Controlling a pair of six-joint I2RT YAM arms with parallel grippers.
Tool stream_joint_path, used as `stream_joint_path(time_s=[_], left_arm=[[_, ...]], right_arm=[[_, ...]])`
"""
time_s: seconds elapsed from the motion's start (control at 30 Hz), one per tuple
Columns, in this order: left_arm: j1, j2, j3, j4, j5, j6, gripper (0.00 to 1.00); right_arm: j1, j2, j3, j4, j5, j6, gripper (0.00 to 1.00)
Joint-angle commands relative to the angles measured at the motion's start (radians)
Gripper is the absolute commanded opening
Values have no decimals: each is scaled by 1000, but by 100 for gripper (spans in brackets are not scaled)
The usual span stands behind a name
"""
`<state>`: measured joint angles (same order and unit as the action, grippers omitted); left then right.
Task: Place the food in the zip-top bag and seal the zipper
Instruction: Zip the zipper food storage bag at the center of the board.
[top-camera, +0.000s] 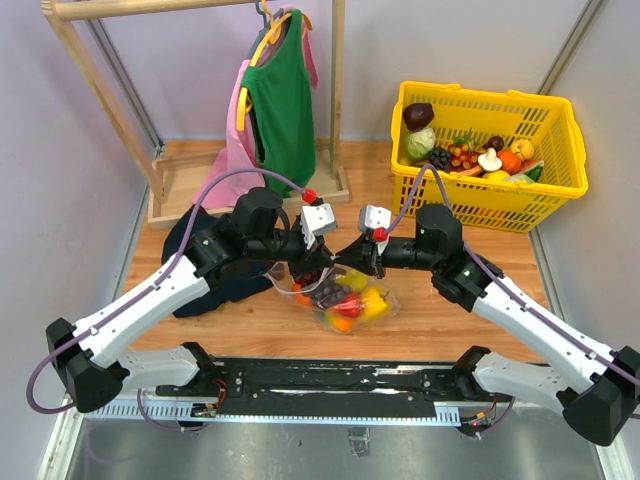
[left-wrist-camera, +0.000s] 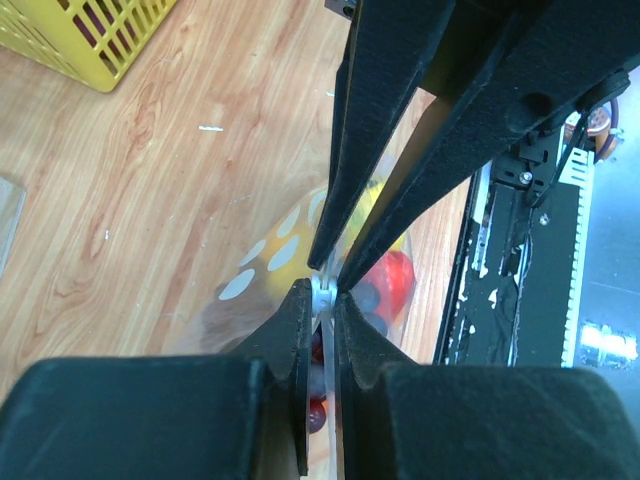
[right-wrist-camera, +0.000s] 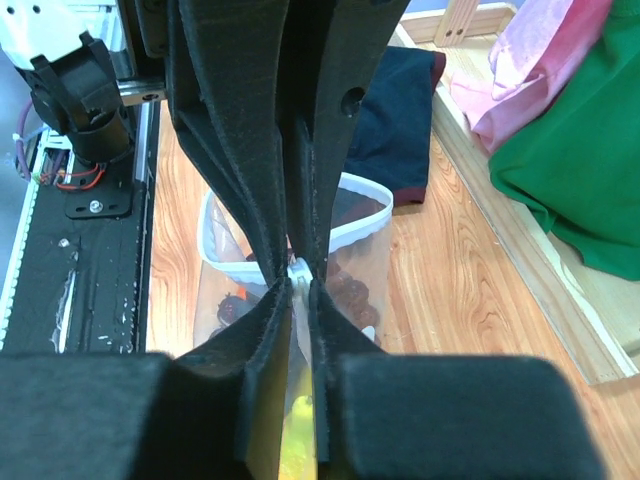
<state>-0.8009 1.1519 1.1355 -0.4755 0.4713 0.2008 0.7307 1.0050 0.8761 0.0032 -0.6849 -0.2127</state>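
Note:
The dotted clear zip-top bag (top-camera: 352, 300) hangs from my grippers over the wooden table between my arms, with food inside: a red piece (left-wrist-camera: 388, 278), yellow piece (top-camera: 372, 303) and purple grapes (right-wrist-camera: 350, 290). My left gripper (top-camera: 322, 268) and right gripper (top-camera: 362, 262) meet tip to tip above the bag. In the left wrist view my left gripper (left-wrist-camera: 325, 292) is shut on the white zipper (left-wrist-camera: 322, 300). In the right wrist view my right gripper (right-wrist-camera: 301, 278) is shut on the same strip (right-wrist-camera: 300, 272). Beyond the pinch, the bag's white rim (right-wrist-camera: 355, 215) still gapes in a loop.
A yellow basket (top-camera: 490, 150) with more toy food stands at the back right. A wooden rack with green and pink garments (top-camera: 280, 100) stands at the back. A dark navy cloth (top-camera: 200, 255) lies under my left arm. A black rail (top-camera: 330, 380) runs along the near edge.

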Motion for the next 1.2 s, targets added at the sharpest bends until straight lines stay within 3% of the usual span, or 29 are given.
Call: stream_joint_path(time_s=[0.0, 0.07, 0.37, 0.77, 0.93, 1.07, 1.17], left_arm=[[-4, -8, -11, 3, 22, 9, 1], [-4, -10, -13, 2, 18, 6, 1], [-4, -28, -32, -2, -22, -11, 3], [-5, -26, -32, -22, -83, -15, 1], [-4, -25, -22, -15, -54, -13, 1], [-4, -12, -5, -17, -31, -7, 0], [-4, -8, 0, -14, -19, -3, 0]], right_arm=[[-19, 13, 36, 13, -26, -5, 6], [-18, 15, 38, -3, -24, -17, 1], [-19, -60, -12, 25, 122, -20, 1], [-18, -109, -40, 39, 200, -20, 1], [-18, -104, -35, 39, 146, -23, 1], [-18, -78, -16, 35, 63, -29, 25], [-18, -57, -6, 38, 58, -34, 35]])
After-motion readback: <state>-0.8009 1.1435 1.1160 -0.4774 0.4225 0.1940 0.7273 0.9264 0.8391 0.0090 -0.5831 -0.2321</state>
